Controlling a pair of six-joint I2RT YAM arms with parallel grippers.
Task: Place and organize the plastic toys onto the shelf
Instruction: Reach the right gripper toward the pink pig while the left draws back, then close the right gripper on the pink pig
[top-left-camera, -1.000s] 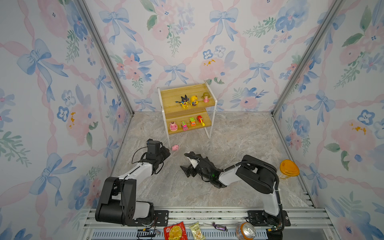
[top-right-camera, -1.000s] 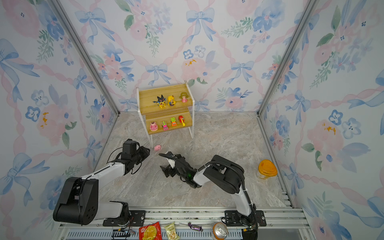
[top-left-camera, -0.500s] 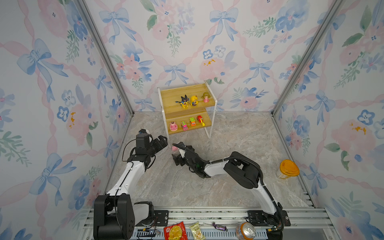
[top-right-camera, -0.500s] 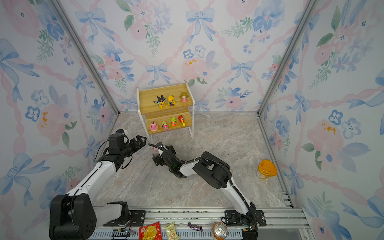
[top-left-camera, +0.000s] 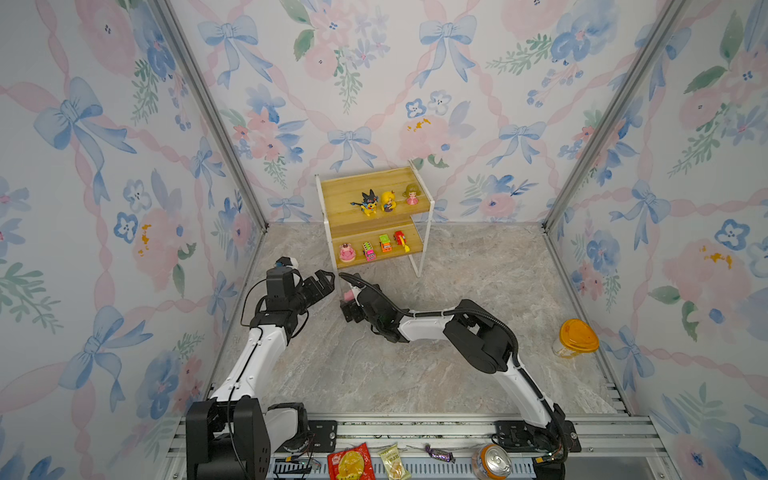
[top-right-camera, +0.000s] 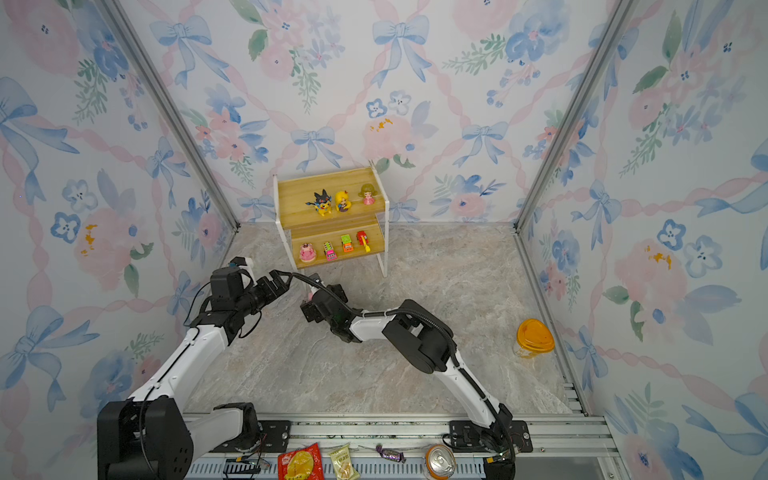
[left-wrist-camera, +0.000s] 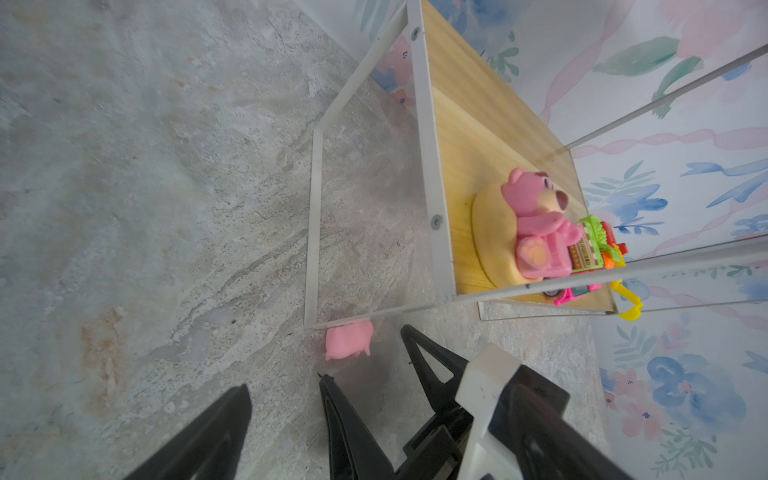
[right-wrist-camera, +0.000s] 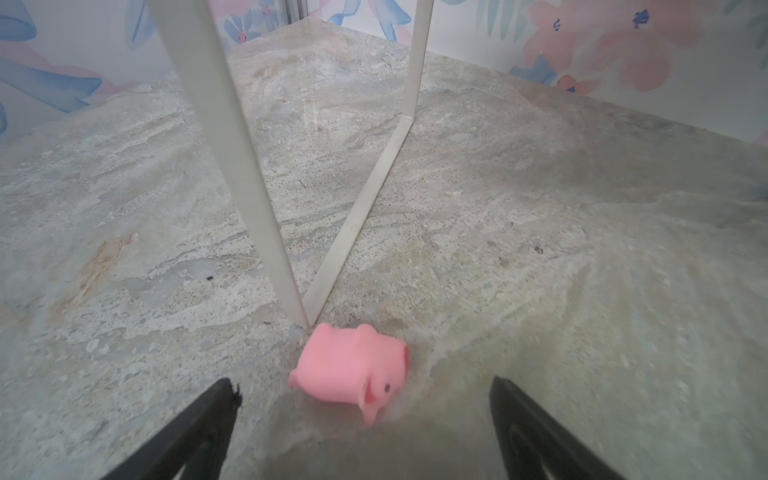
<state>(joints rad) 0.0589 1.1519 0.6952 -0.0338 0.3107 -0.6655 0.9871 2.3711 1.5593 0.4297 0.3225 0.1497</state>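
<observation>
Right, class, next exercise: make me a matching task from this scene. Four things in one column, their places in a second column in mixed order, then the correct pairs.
Things
1. pink pig
2. red car
3. black-yellow figure
4. orange-lidded jar

Places
a. upper board of the shelf
b. floor, near the right wall in both top views
c. floor, at the foot of a shelf leg
d. lower board, right end of the row in both top views

Pairs: 1-c; 2-d; 3-a; 4-b
</observation>
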